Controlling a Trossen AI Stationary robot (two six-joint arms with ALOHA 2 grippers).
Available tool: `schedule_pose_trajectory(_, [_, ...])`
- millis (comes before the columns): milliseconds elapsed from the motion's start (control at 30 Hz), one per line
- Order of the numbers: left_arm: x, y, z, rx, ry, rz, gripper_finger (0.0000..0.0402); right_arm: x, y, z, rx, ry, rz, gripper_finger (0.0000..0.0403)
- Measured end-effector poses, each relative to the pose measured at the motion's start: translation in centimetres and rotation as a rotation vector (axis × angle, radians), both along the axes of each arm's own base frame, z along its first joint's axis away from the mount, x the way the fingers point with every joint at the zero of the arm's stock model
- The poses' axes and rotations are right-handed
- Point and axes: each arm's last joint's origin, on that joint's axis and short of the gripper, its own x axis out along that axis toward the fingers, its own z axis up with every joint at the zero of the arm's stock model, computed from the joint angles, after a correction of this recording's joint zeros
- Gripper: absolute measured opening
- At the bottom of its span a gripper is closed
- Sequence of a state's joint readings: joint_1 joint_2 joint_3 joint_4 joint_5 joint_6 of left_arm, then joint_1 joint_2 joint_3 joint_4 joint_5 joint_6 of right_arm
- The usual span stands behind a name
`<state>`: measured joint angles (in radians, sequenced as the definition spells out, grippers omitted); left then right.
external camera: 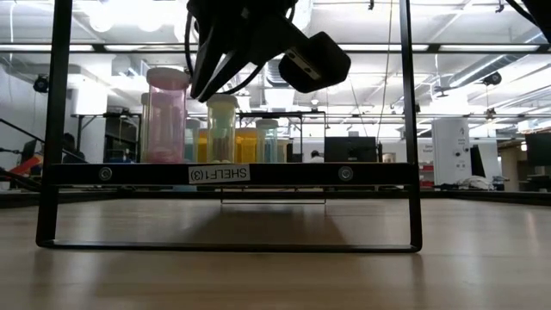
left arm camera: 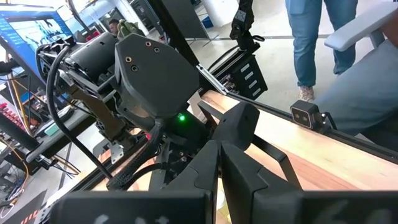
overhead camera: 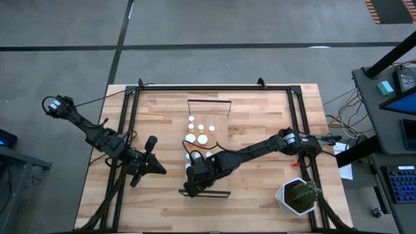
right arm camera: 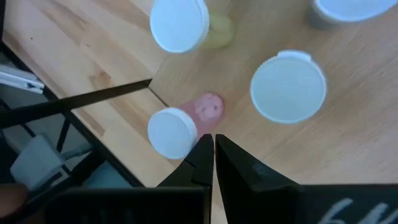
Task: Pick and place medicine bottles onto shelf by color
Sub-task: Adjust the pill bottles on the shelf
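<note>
Several white-capped medicine bottles [overhead camera: 201,129] stand upright on the light-wood shelf [overhead camera: 218,117]. The low view shows a pink one [external camera: 166,116], a greenish one [external camera: 221,127] and an orange one [external camera: 245,145] behind the shelf's dark rail [external camera: 228,174]. My right gripper [overhead camera: 192,174] hangs over the shelf's near end, shut and empty. In the right wrist view its fingertips [right arm camera: 214,149] stand just beside the pink bottle [right arm camera: 174,130]. My left gripper [overhead camera: 151,143] waits left of the shelf, shut [left arm camera: 217,168].
A potted green plant [overhead camera: 299,197] stands at the table's near right corner. A dark metal frame [overhead camera: 130,130] runs round the tabletop. Two other caps [right arm camera: 179,23] [right arm camera: 288,86] stand close to the pink bottle. A person's legs [left arm camera: 314,37] show beyond the table.
</note>
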<state>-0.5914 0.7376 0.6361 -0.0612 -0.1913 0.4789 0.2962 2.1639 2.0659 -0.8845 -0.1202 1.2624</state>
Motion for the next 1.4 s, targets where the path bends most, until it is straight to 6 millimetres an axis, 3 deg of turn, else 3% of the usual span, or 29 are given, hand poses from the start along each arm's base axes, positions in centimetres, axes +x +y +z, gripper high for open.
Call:
schedule_pose_trajectory(800, [0.02, 0.0, -0.02, 0.001, 0.001, 0.001, 0.0002, -0.06, -0.05, -0.23, 0.048, 0.021, 0.03, 0.0009])
schedule_pose_trajectory(1400, [0.02, -0.01, -0.03, 0.001, 0.001, 0.001, 0.0002, 0.7, -0.77, -0.44, 0.004, -0.06, 0.038, 0.0009])
